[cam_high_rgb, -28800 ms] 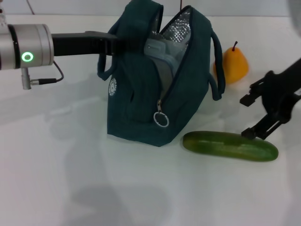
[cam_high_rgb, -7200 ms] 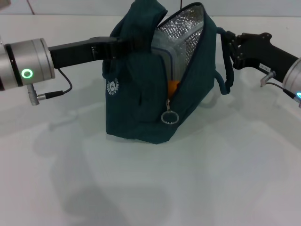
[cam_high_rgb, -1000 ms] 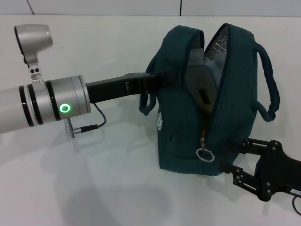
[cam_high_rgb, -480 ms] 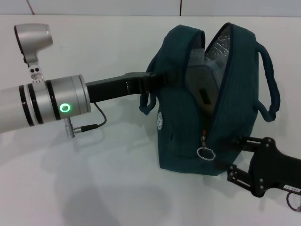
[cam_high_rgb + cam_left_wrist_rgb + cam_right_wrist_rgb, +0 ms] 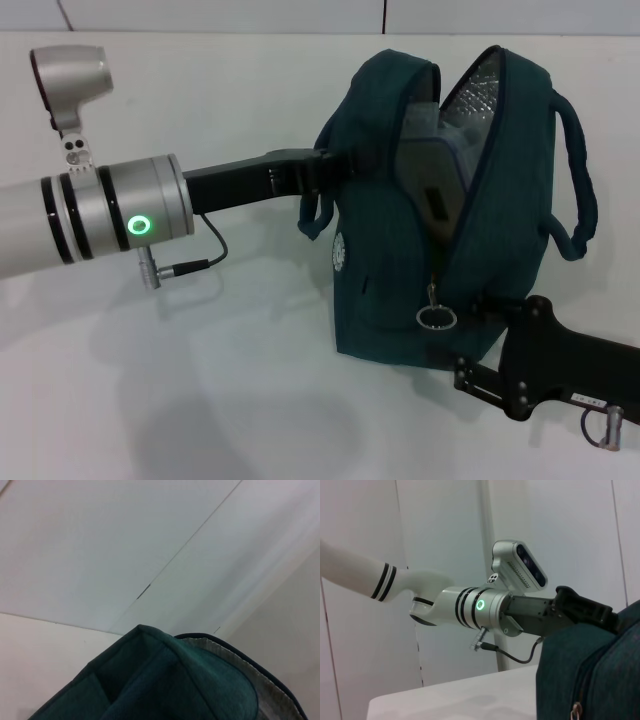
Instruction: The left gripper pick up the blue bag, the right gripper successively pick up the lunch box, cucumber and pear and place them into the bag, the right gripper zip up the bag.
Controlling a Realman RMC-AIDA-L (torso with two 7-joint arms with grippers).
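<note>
The blue bag (image 5: 390,260) stands on the white table with its zipper open and silver lining (image 5: 478,85) showing. My left gripper (image 5: 338,165) comes in from the left and is shut on the bag's near handle, holding it up. A pale grey lunch box (image 5: 428,165) shows inside the opening. The cucumber and the pear are hidden. My right gripper (image 5: 468,342) sits low at the bag's front corner, open, its fingers just beside the ring-pull zipper (image 5: 436,317). The right wrist view shows the bag (image 5: 590,670) and the left arm (image 5: 485,605).
The white table (image 5: 220,400) stretches out in front and to the left of the bag. A cable (image 5: 195,262) hangs under the left arm's silver wrist. The left wrist view shows only the bag's top fabric (image 5: 165,680) against a pale wall.
My right gripper has slid left and lower, closing in on the bag's front corner under the ring pull. The bag and the left arm have shifted.
</note>
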